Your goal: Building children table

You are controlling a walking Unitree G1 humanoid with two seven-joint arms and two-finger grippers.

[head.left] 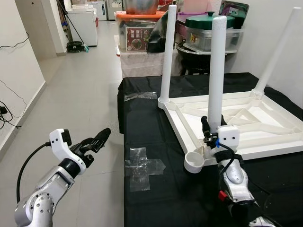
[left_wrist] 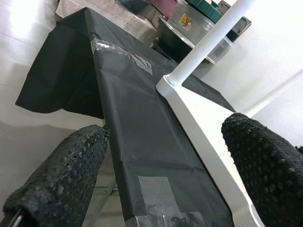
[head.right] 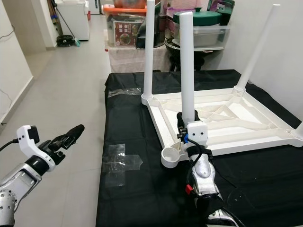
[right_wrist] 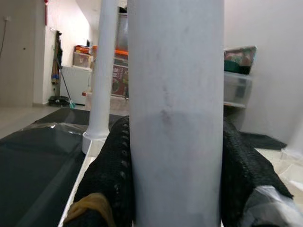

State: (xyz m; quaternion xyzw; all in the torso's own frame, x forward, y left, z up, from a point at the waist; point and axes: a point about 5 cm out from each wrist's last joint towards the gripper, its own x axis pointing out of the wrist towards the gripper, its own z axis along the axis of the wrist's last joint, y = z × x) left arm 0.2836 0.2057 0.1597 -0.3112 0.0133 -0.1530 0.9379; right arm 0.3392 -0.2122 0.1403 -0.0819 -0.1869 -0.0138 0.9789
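Right claw (head.left: pixel 207 126) grips a white leg (head.left: pixel 217 71) beside the empty socket (head.left: pixel 194 162); left claw (head.left: pixel 97 140) gapes, holding nothing.

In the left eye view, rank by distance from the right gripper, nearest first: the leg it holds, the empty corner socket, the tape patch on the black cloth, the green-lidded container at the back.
1. The leg: between the right gripper fingers.
2. Empty corner socket: just to its left, at the tabletop's near corner.
3. Tape patch: further left on the black cloth.
4. Green-lidded container: far back, beyond the table.
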